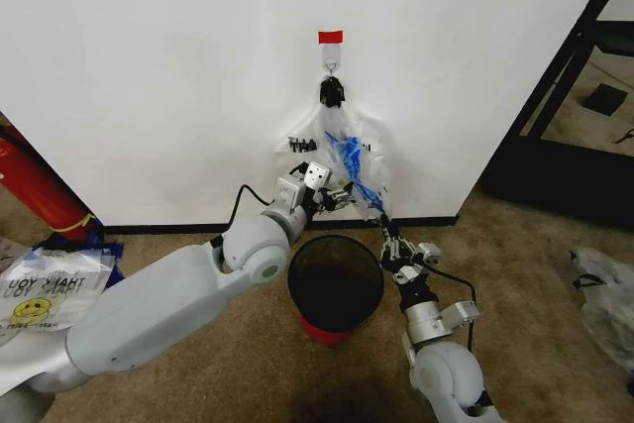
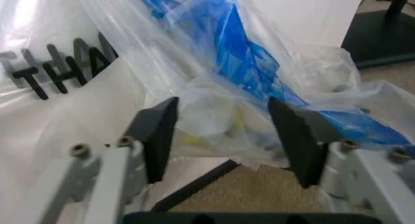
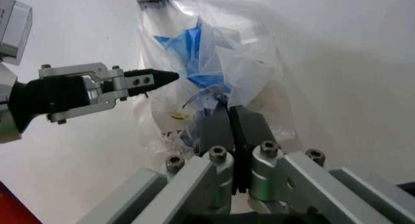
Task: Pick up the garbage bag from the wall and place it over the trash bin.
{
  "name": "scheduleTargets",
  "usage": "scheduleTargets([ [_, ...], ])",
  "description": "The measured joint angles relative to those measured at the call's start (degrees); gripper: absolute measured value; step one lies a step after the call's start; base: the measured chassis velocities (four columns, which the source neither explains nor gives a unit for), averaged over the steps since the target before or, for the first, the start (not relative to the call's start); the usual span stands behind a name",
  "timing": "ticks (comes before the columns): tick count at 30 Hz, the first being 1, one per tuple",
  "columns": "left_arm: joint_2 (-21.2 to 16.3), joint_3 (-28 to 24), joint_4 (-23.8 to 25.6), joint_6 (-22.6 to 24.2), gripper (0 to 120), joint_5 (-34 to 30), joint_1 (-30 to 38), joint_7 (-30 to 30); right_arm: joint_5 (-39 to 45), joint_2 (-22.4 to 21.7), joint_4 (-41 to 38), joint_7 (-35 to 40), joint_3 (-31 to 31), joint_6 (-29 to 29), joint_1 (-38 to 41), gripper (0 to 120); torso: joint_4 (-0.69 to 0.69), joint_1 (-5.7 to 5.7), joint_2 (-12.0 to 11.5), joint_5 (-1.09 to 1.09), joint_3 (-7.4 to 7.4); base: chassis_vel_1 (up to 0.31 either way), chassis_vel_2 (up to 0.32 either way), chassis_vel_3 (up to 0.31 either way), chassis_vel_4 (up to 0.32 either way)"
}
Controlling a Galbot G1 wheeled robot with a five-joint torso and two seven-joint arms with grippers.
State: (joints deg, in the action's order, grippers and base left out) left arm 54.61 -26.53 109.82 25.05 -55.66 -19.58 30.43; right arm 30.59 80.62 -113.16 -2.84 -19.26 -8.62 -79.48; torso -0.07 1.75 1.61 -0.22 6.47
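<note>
The garbage bag (image 1: 342, 160) hangs against the white wall (image 1: 158, 66) from a metal hook (image 1: 331, 68) just under a small red tape strip (image 1: 330, 37), its black-tied neck at the hook and its crinkled body, with black lettering and a blue patch, spreading down toward the black baseboard. Seen from the head camera, the trash bin (image 1: 336, 284) stands on the carpet directly at 6 o'clock from the bag, a black mesh cylinder on a red base, not touching it. The left gripper (image 1: 337, 195) reaches in from 8 o'clock to the bag's lower part; in its wrist view its two dark pads (image 2: 159, 136) stand wide apart with a bunched fold of clear and blue plastic lying between them, neither pad clearly pressing on it. The right gripper (image 1: 384, 225) rises from 5 o'clock at the bin's right rim to the bag's bottom right corner; its wrist view shows the fingers (image 3: 214, 129) pressed flat together at the lower edge of the plastic, and whether any film is pinched between them cannot be told.
</note>
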Motion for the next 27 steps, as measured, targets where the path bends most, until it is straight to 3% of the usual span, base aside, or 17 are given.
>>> scheduleTargets([
  [2,0.0,0.0,0.0,-0.2,49,-0.1,0.0,0.1,0.0,0.0,0.0,0.0,-0.1,0.0,-0.1,0,0.01,0.0,0.0,0.0,0.0,0.0,0.0,0.0,0.0],
  [14,-0.1,0.3,0.2,-0.6,1,-0.3,-1.3,0.5,0.3,-0.2,-0.9,0.3,-0.2,0.3,-0.1,0,0.02,0.0,0.0,0.0,0.0,0.0,0.0,0.0,0.0],
  [21,0.2,0.7,-0.3,-2.0,0,0.4,-1.3,1.2,0.8,-0.4,-1.4,0.5,-0.7,0.3,-0.4,0,0.0,0.0,0.0,0.0,0.0,0.0,0.0,0.0,0.0],
  [27,-3.0,6.0,4.1,-5.8,0,1.2,-7.3,1.2,4.9,0.4,-1.5,3.9,-1.2,0.6,-0.1,0,0.04,0.0,0.0,-0.01,-0.01,0.0,0.0,0.0,0.0],
])
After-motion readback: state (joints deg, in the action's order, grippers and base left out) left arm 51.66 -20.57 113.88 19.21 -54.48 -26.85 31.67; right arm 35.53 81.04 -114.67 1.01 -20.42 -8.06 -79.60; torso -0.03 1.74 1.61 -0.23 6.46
